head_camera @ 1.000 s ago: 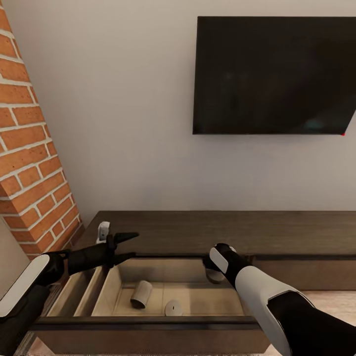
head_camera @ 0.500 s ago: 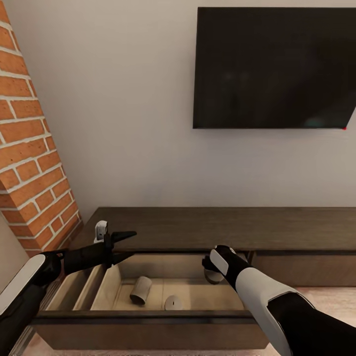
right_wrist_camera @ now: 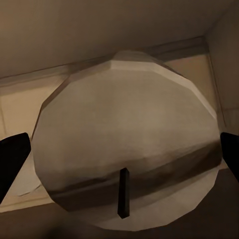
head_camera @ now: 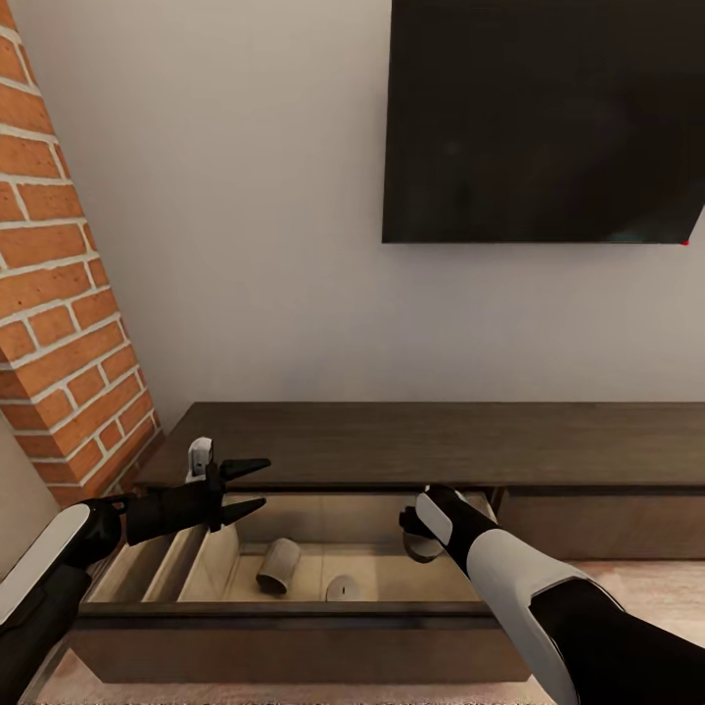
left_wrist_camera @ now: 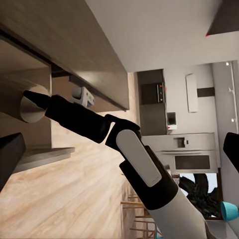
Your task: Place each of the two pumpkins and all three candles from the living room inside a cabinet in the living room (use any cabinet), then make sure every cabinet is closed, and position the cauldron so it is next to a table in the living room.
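Note:
The cabinet (head_camera: 411, 446) is a long, low, dark-brown unit against the wall, with its left drawer (head_camera: 294, 627) pulled out. On the pale drawer floor one candle (head_camera: 279, 566) lies on its side and a second candle (head_camera: 343, 587) stands upright. My right gripper (head_camera: 419, 537) hangs over the drawer's back right part, shut on a third pale candle (head_camera: 425, 550). In the right wrist view that candle (right_wrist_camera: 124, 129) sits wick-up between the two fingertips. My left gripper (head_camera: 245, 487) stands open above the drawer's left side, holding nothing.
A brick column (head_camera: 59, 323) rises at the left, close to the cabinet's end. A dark TV (head_camera: 539, 127) hangs on the wall above. A small white device (head_camera: 200, 455) is part of the left gripper. Pale wood floor (head_camera: 646, 587) lies to the right.
The whole picture has shifted upward, so the camera has moved. Both arms keep about their places in it, and the right gripper with its candle now sits a little lower in the drawer.

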Controlling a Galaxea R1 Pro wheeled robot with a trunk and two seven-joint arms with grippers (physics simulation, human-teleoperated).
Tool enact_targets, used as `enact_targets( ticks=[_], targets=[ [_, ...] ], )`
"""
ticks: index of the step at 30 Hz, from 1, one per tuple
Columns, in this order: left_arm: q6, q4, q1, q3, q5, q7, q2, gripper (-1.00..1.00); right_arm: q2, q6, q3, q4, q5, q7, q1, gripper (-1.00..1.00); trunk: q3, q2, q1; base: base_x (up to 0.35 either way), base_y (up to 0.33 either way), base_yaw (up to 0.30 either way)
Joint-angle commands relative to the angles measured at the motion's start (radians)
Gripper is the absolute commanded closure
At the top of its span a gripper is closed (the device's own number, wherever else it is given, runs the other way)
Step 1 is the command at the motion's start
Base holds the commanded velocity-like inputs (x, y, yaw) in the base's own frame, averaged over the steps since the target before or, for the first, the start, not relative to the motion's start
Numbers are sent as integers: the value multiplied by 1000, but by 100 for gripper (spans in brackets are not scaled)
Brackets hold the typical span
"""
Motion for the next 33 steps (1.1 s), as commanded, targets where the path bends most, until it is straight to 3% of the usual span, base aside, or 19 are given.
enact_targets(
  ticks=[1,22,30,33],
  targets=[
    [0,-1,-1,-1,11,9,1,-100,0,5,9,-3,-9,-7,-1,100,-4,-8,4,0,0,0],
    [0,-2,-1,-1,11,9,1,-100,0,8,10,-5,-10,-6,-1,100,-70,-155,84,0,0,0],
    [0,-4,-1,-1,11,9,1,-100,0,8,11,-3,-10,-7,0,100,-101,-157,88,0,0,0],
    [1,-4,-1,-2,11,9,1,-100,0,8,11,-2,-11,-7,-1,100,-101,-157,88,0,0,0]
  ],
)
